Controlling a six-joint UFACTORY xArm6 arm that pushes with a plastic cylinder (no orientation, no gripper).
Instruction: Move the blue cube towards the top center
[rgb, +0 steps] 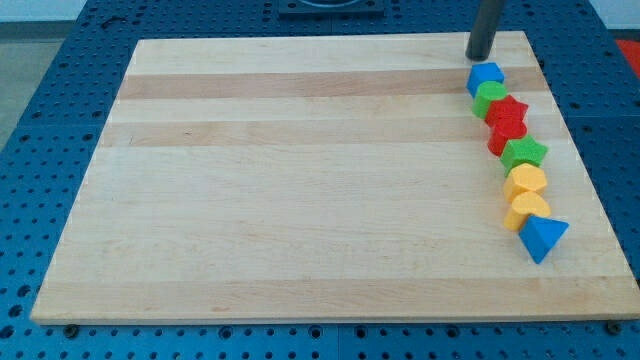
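Observation:
The blue cube (485, 77) sits near the board's top right, at the upper end of a line of blocks. My tip (480, 56) stands just above it toward the view's top, very close to or touching its upper edge. Below the cube, running down the view's right side, are a green block (492, 97), a red star (507, 110), a red block (505, 135), a green star (525, 153), a yellow block (525, 181), a second yellow block (527, 209) and a blue triangular block (543, 238).
The wooden board (300, 180) lies on a blue perforated table (60, 60). The line of blocks runs close to the board's right edge. A dark base shows at the view's top centre (330, 8).

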